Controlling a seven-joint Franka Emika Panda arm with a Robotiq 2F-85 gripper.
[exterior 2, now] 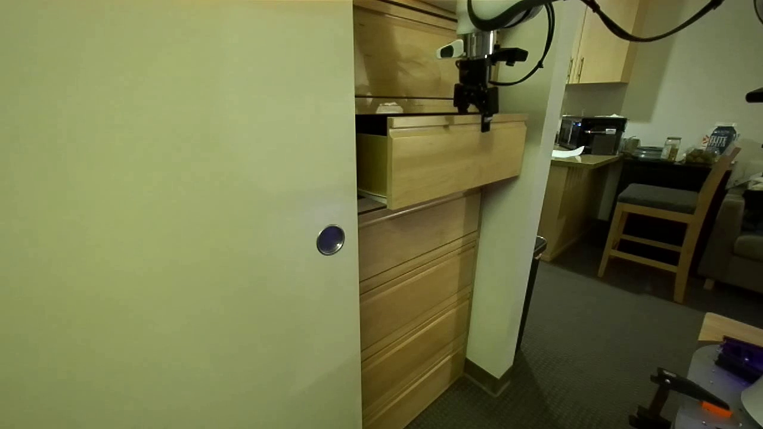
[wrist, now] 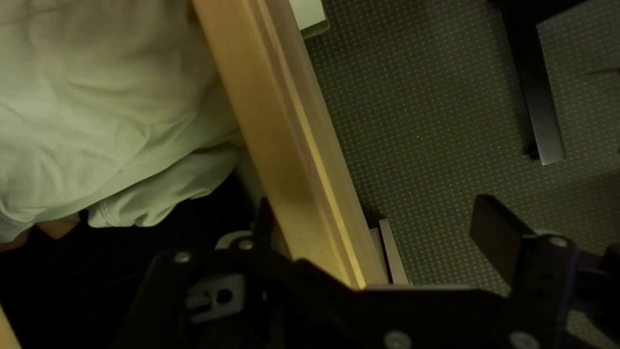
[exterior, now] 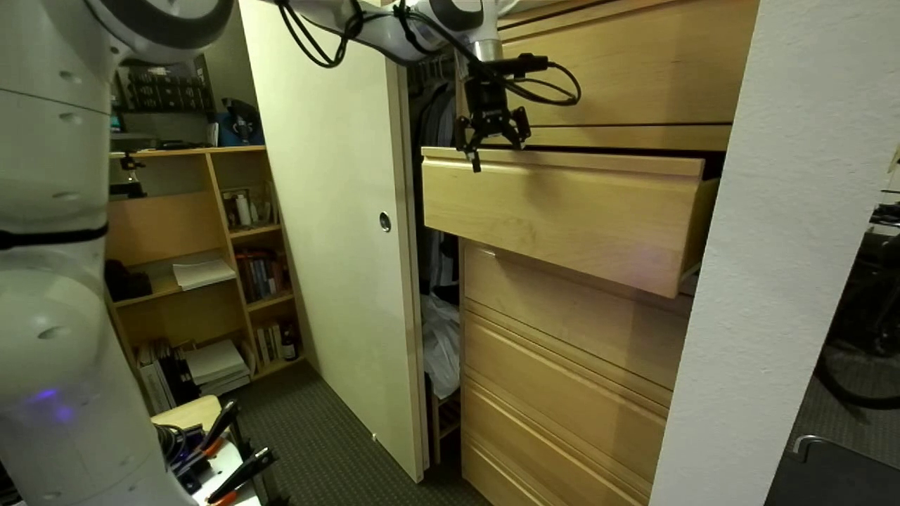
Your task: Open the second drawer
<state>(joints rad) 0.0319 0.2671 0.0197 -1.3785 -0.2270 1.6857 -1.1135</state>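
The second drawer, of light blond wood with a plain front, is pulled partly out in both exterior views (exterior: 562,211) (exterior 2: 453,158). Its top edge crosses the wrist view (wrist: 271,121) diagonally. My gripper (exterior: 498,151) points down at this top edge; it also shows in the other views (exterior 2: 475,116) (wrist: 375,208). It is open, with its fingers wide apart around the front panel. One finger is behind the panel, inside the drawer, close to the wood. The other finger is in front, apart from the panel. Pale folded cloth (wrist: 121,111) lies inside the drawer.
A matching drawer front (exterior: 633,70) is above, and several shut ones (exterior: 562,309) are below. A tall cream door panel (exterior: 330,211) stands beside the dresser. A white wall (exterior: 773,232) borders its opposite side. A bookshelf (exterior: 211,190) stands behind.
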